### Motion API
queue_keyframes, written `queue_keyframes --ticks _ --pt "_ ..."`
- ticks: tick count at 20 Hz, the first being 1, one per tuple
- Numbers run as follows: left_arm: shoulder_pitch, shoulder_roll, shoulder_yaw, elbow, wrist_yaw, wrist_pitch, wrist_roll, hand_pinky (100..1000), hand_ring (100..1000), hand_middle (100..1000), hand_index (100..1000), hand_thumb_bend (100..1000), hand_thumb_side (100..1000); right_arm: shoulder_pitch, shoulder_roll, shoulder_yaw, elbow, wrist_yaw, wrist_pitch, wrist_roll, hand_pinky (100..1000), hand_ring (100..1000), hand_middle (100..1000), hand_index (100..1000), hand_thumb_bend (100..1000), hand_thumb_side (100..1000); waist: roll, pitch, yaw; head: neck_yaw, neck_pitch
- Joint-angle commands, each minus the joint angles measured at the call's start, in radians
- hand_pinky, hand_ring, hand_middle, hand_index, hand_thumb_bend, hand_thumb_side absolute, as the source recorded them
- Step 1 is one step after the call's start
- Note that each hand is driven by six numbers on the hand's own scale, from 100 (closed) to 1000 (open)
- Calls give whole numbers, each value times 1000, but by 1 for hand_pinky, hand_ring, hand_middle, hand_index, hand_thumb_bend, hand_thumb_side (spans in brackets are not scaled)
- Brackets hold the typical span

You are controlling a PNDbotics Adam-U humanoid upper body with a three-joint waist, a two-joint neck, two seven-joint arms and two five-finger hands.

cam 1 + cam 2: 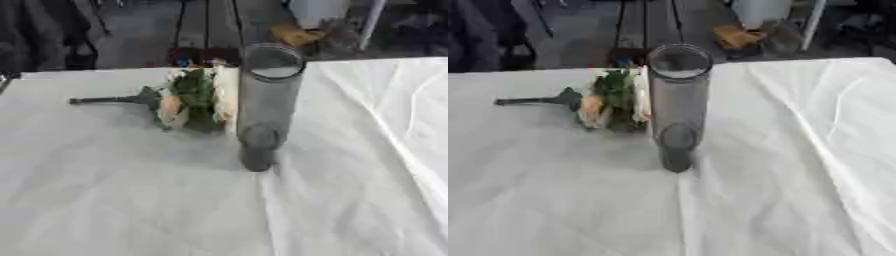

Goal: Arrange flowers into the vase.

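I am looking at the white-covered worktop (105, 190), where the tall clear vase (267, 105) is standing upright and empty, and the flower bunch (194, 100) is lying on its side just left of it, stem pointing left. Neither hand is showing, so I cannot tell their state. I am worrying that reaching for the flowers could knock over the narrow vase; I am reading no label or writing.
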Motion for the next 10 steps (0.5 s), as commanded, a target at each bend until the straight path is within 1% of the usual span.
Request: queue_keyframes --ticks 1,4,6,9,10 --pt "-44 63 -10 25 -46 8 -30 609 702 750 838 557 791 -19 -21 -4 -6 -9 -2 6 703 743 779 843 100 832 -1 -16 -3 2 -3" --pt "-90 91 -31 84 -106 19 -62 615 704 750 840 600 740 -19 -21 -2 -6 -9 -2 9 703 742 779 843 100 832 0 -20 -8 3 -4" --pt "-128 101 -50 142 -146 22 -87 620 705 748 840 610 713 -18 -20 -1 -6 -9 -3 11 703 742 779 843 100 832 1 -22 -12 4 -5" --pt "-192 101 -76 237 -202 14 -131 625 707 745 840 609 682 -19 -18 3 -6 -9 -4 17 703 742 779 843 100 832 2 -25 -19 4 -7" --pt "-214 97 -81 266 -219 10 -143 624 703 738 836 598 654 -20 -18 4 -6 -9 -4 19 703 742 779 843 100 833 2 -26 -22 4 -7"
